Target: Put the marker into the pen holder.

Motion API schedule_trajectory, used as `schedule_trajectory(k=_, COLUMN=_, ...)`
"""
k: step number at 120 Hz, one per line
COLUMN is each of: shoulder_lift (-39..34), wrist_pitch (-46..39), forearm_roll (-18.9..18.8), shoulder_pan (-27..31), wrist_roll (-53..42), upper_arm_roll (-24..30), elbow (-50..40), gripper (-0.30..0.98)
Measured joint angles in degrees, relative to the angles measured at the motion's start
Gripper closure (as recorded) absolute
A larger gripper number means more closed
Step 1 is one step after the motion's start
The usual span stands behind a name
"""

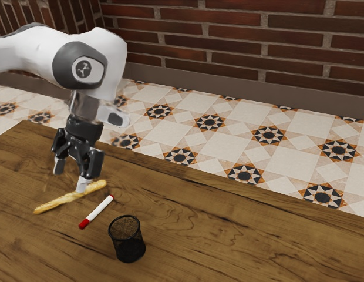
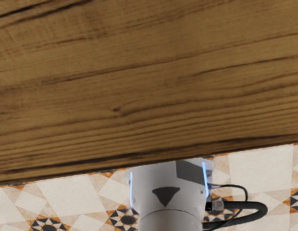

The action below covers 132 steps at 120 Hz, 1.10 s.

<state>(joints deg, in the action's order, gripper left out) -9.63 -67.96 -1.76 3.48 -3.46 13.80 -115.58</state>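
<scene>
Marker: the white marker (image 1: 98, 210) lay on the wooden table (image 1: 217, 235), outside the pen holder, its red cap toward half past seven in the exterior view and its other end toward half past one.
Pen holder: black mesh, the pen holder (image 1: 127, 239) stood upright just beside the marker, between four and five o'clock from it.
Baguette: the long, thin baguette (image 1: 59, 201) lay near the marker, at its ten o'clock.
Gripper: the black gripper (image 1: 70, 177) hung toward eleven o'clock from the marker, fingers apart, nothing clamped between them; one fingertip overlapped the baguette in the view, and whether they touched could not be told.
Arm: the white arm (image 1: 105, 56) came in from ten o'clock of the exterior view.
Floor: patterned tiles (image 1: 208, 121) ran past the table toward one o'clock, up to a brick wall (image 1: 229, 35).
</scene>
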Motion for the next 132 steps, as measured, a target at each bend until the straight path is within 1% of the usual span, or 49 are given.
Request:
schedule_trajectory(k=5, shoulder_lift=-0.3, wrist_pitch=-4.7, forearm_roll=-0.4, shoulder_pan=-0.3, wrist_roll=0.6, upper_arm_roll=-0.4, elbow=9.6, gripper=0.00)
schedule_trajectory(k=8, shoulder_lift=-0.3, wrist_pitch=-6.9, forearm_roll=-0.6, shoulder_pan=-0.6, wrist_roll=1.0, upper_arm_roll=-1.3, elbow=12.7, gripper=0.00)
schedule_trajectory(k=12, shoulder_lift=0.1, wrist_pitch=-9.4, forearm_roll=-0.9, shoulder_pan=-4.3, wrist_roll=1.4, upper_arm_roll=-5.2, elbow=14.3, gripper=0.00)
schedule_trajectory(k=17, shoulder_lift=0.5, wrist_pitch=-12.1, forearm_roll=-1.2, shoulder_pan=-8.0, wrist_roll=2.1, upper_arm_roll=-9.3, elbow=12.0, gripper=0.00)
schedule_trajectory(k=22, shoulder_lift=1.1, wrist_pitch=-15.2, forearm_roll=-1.6, shoulder_pan=-9.5, wrist_roll=2.9, upper_arm_roll=-12.3, elbow=7.5, gripper=0.01)
schedule_trajectory(k=32, shoulder_lift=4.7, wrist_pitch=-25.8, forearm_roll=-2.2, shoulder_pan=-10.1, wrist_roll=4.1, upper_arm_roll=-17.1, elbow=-5.4, gripper=0.21)
schedule_trajectory(k=39, shoulder_lift=7.4, wrist_pitch=-32.9, forearm_roll=-2.5, shoulder_pan=-9.2, wrist_roll=4.7, upper_arm_roll=-18.3, elbow=-9.1, gripper=0.33)
schedule_trajectory(k=47, shoulder_lift=8.8, wrist_pitch=-39.0, forearm_roll=-2.6, shoulder_pan=-8.2, wrist_roll=5.3, upper_arm_roll=-18.7, elbow=-10.9, gripper=0.44)
schedule_trajectory(k=56, shoulder_lift=10.2, wrist_pitch=-44.6, forearm_roll=-2.6, shoulder_pan=-6.9, wrist_roll=5.8, upper_arm_roll=-18.9, elbow=-12.7, gripper=0.51)
schedule_trajectory(k=65, shoulder_lift=12.3, wrist_pitch=-49.3, forearm_roll=-2.0, shoulder_pan=-5.8, wrist_roll=6.4, upper_arm_roll=-18.9, elbow=-13.8, gripper=0.56)
schedule_trajectory(k=71, shoulder_lift=13.7, wrist_pitch=-51.9, forearm_roll=-1.6, shoulder_pan=-6.4, wrist_roll=6.7, upper_arm_roll=-18.9, elbow=-14.2, gripper=0.59)
schedule_trajectory(k=82, shoulder_lift=15.2, wrist_pitch=-55.6, forearm_roll=-0.7, shoulder_pan=-9.8, wrist_roll=7.2, upper_arm_roll=-18.9, elbow=-14.4, gripper=0.62)
schedule_trajectory(k=88, shoulder_lift=15.6, wrist_pitch=-57.0, forearm_roll=-0.4, shoulder_pan=-10.8, wrist_roll=7.5, upper_arm_roll=-19.1, elbow=-14.5, gripper=0.63)
schedule_trajectory(k=107, shoulder_lift=16.4, wrist_pitch=-59.7, forearm_roll=0.2, shoulder_pan=-10.3, wrist_roll=8.2, upper_arm_roll=-20.3, elbow=-14.5, gripper=0.65)
schedule_trajectory(k=132, shoulder_lift=16.5, wrist_pitch=-61.3, forearm_roll=0.4, shoulder_pan=-10.2, wrist_roll=8.8, upper_arm_roll=-21.7, elbow=-14.4, gripper=0.66)
